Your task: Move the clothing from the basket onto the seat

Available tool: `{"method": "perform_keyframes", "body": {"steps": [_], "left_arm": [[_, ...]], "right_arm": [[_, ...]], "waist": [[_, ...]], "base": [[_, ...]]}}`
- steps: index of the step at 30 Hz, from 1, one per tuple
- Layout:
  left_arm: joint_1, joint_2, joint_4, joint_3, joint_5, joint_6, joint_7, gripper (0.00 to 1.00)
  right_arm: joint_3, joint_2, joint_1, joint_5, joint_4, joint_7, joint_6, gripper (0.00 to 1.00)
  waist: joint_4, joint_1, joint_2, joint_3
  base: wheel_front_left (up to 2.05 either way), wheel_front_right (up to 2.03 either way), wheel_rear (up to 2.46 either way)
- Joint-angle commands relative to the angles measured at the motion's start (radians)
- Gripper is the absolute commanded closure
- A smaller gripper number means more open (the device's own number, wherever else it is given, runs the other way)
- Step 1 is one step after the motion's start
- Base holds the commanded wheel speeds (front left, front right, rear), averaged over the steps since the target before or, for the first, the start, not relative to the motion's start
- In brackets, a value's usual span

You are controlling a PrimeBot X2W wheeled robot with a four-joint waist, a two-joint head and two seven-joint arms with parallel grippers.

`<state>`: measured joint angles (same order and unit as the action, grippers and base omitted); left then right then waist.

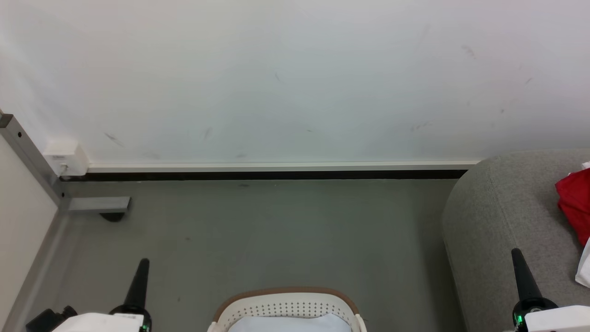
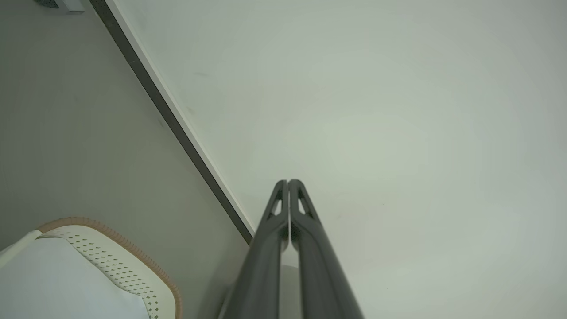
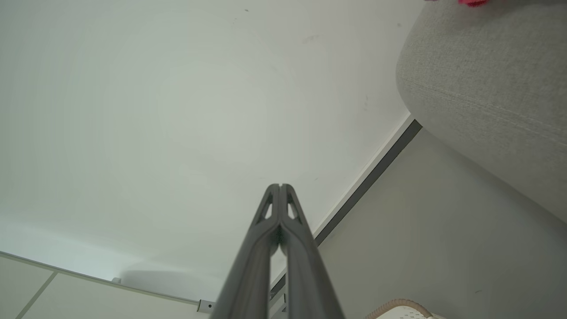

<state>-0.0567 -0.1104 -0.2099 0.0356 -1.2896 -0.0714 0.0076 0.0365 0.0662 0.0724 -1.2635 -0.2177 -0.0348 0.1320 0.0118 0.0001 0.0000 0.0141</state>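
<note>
Now left gripper (image 1: 144,263) and right gripper (image 1: 516,251) pressed together, empty; open 1 wide, pinch deep inside basket (image 1: 286,293), carry to seat (image 1: 500,207).

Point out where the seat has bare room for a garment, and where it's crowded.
The seat is bare between its rounded left edge and the red clothing; the crowding is at the view's right edge, where that clothing lies. The floor between basket and wall is bare too.

Head downward at floor (image 1: 276,230), wrists toward wall (image 2: 398,110), basket (image 1: 286,306) shared
</note>
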Motion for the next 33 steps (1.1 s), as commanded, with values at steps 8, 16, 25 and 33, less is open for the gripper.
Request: {"method": "perform_keyframes", "body": {"steps": [8,16,25,33], "left_arm": [[-0.027,0.010,-0.003,0.022,-0.080,-0.017,0.024,1.00],[-0.032,0.021,-0.011,0.036,-0.132,-0.027,0.042,1.00],[-0.039,0.033,-0.019,0.049,-0.187,-0.037,0.063,1.00],[-0.045,0.042,-0.025,0.060,-0.234,-0.045,0.079,1.00]], "right_arm": [[0.019,0.000,0.023,-0.084,-0.001,-0.017,-0.001,1.00],[0.031,-0.003,0.028,-0.143,-0.007,-0.031,-0.002,1.00],[0.045,-0.006,0.031,-0.205,-0.014,-0.045,-0.002,1.00],[0.055,-0.008,0.034,-0.254,-0.019,-0.055,-0.002,1.00]], "waist": [[-0.002,0.0000,0.0000,-0.003],[-0.004,0.0000,0.0000,-0.006],[-0.006,-0.0001,0.0000,-0.009],[-0.008,-0.0001,0.0000,-0.011]], "base": [[0.00,0.00,0.00],[0.00,0.00,0.00],[0.00,0.00,0.00],[0.00,0.00,0.00]]}}
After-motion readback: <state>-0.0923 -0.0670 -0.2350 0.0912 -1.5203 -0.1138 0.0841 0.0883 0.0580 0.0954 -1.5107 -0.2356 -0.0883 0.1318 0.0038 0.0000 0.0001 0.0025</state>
